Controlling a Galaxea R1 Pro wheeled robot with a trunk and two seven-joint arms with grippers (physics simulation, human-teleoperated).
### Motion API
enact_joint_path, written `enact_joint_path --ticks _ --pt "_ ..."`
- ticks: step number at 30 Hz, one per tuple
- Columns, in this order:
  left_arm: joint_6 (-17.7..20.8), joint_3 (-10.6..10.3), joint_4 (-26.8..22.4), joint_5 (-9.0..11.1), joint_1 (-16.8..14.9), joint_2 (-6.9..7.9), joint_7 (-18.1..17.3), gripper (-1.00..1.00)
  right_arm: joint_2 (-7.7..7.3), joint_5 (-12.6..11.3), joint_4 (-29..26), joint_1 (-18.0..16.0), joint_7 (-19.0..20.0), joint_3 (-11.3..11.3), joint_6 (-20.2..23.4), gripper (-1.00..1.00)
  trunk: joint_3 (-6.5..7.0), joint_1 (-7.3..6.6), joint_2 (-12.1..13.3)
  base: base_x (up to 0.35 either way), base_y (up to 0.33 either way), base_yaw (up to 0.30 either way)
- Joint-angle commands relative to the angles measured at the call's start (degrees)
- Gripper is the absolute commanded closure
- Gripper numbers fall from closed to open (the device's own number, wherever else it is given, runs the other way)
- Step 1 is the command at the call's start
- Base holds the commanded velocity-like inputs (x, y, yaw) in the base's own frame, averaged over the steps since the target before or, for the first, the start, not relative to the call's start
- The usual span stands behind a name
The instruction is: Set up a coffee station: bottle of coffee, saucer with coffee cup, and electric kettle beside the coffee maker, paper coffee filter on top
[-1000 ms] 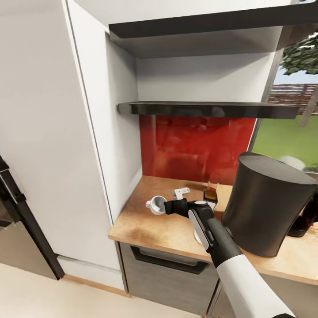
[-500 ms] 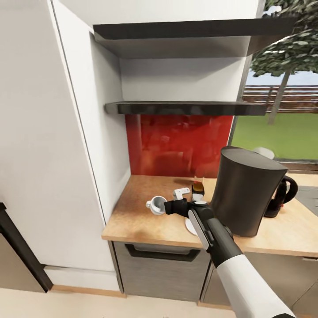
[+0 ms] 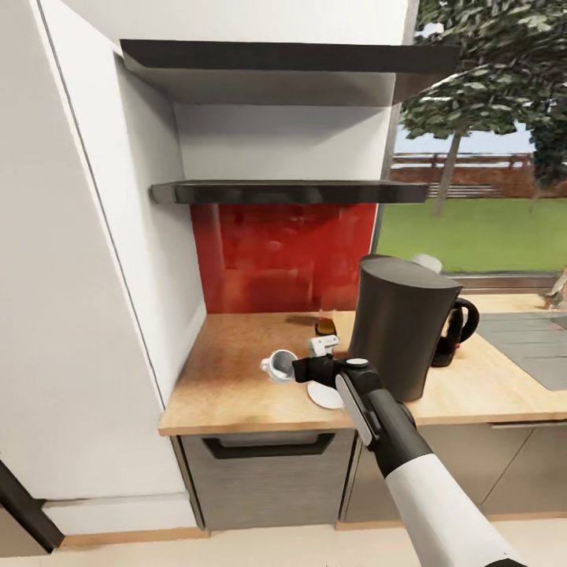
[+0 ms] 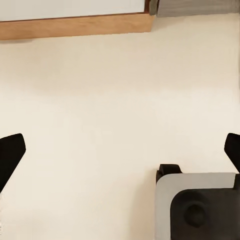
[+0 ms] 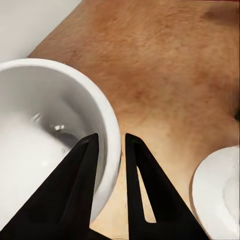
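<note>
This is a home kitchen, rendered in a simulator: a light wood-grain worktop [image 3: 236, 378] runs along the wall over grey cabinet fronts [image 3: 268, 472] with dark handles, backed by a glossy red backsplash [image 3: 276, 256]. Two thin black shelves [image 3: 283, 191] are fixed to the white wall above it, beside a tall white cupboard panel [image 3: 87, 299]. To the right a window [image 3: 480, 197] looks onto a lawn, trees and a fence.

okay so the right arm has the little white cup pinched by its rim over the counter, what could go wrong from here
The right gripper holds the tiny white coffee cup only by its thin rim wall, so it could pivot or slip out. The small flat white saucer lies partly under the arm, close to the tall dark grey cylinder; lowering the cup there risks bumping either.
</note>
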Motion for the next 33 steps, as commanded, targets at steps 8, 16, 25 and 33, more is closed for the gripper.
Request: enact_joint_path --ticks 8,16,25,33 --pt "-0.22 0.5 0.03 -0.54 0.0 0.14 0.22 -1.0 0.41 -0.51 -0.08 -0.1 -14.99 0.14 1.33 1.0 -0.14 0.04 -0.13 0.0 0.162 -0.099" --pt "-0.22 0.49 0.03 -0.54 0.04 0.08 0.24 -1.0 0.29 -0.78 -0.36 -0.1 -16.84 0.12 6.93 1.0 -0.14 0.04 -0.13 0.0 0.003 -0.001" --pt "-0.22 0.49 0.03 -0.54 0.04 0.07 0.24 -1.0 0.37 -0.52 -0.52 -0.09 -17.03 -0.06 7.37 1.0 -0.06 0.04 -0.13 0.0 0.0 -0.072" --pt "-0.22 0.5 0.03 -0.54 0.04 0.11 0.24 -1.0 0.45 -0.54 -0.53 -0.1 -17.03 0.16 7.39 1.0 -0.04 0.04 -0.13 0.0 0.0 -0.269"
